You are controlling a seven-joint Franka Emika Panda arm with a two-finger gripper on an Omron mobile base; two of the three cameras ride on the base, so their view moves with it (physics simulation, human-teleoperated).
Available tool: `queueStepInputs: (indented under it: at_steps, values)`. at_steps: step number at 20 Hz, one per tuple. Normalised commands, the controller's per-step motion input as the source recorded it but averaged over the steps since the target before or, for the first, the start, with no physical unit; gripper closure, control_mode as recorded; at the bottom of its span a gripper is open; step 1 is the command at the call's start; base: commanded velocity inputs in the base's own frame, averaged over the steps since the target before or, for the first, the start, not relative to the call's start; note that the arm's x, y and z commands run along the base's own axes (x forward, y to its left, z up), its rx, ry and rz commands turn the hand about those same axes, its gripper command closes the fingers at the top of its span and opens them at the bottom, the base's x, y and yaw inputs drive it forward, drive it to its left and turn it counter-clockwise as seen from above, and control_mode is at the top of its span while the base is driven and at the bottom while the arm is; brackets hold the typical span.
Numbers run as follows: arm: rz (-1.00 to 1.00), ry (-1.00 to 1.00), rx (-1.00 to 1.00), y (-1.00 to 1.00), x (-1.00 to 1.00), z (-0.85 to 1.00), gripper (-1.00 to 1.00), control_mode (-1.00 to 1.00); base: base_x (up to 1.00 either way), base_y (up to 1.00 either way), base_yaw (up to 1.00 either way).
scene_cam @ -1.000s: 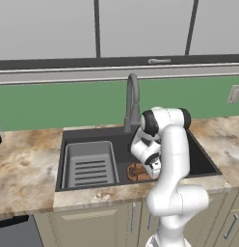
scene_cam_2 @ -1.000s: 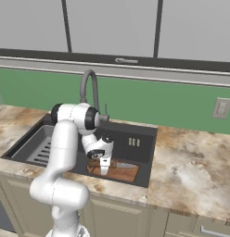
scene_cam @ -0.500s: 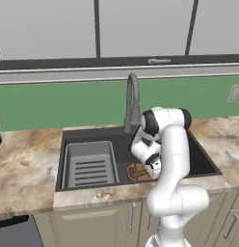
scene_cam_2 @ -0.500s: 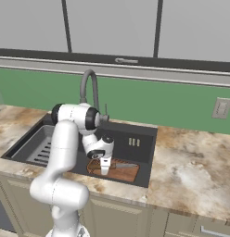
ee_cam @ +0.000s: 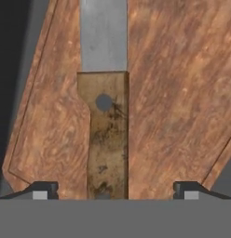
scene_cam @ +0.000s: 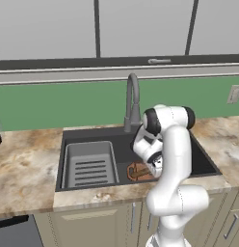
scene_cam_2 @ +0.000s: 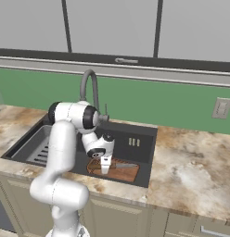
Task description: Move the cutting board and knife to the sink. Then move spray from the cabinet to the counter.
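Tool (ee_cam: 112, 188) opened; brown-handled knife (ee_cam: 104, 93) flat on cutting board (ee_cam: 173, 93).

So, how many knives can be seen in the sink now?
1. The knife lies flat on the cutting board in the sink basin, directly below the open gripper. Others may be hidden behind the arm.

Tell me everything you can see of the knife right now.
The knife is small, with a flat silver blade and a mottled brown wooden handle bearing one round rivet. It lies flat on the cutting board inside the sink. The gripper hangs right over the handle, jaws open on either side and not gripping it.
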Motion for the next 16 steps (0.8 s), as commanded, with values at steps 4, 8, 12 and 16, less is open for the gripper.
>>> queueStepInputs:
  at_steps: [4, 8, 12, 16]
  values:
    - [0.0, 0.09, 0.0, -0.02, -0.01, 0.41, -1.0, -1.0, 0.0, 0.0, 0.0]
    - [0.0, 0.08, 0.0, 0.0, -0.06, 0.41, -1.0, -1.0, 0.0, 0.0, 0.0]
    - [0.0, 0.06, 0.0, 0.0, -0.05, 0.45, -1.0, -1.0, 0.0, 0.0, 0.0]
    - [0.0, 0.07, 0.0, 0.0, 0.0, 0.49, -1.0, -1.0, 0.0, 0.0, 0.0]
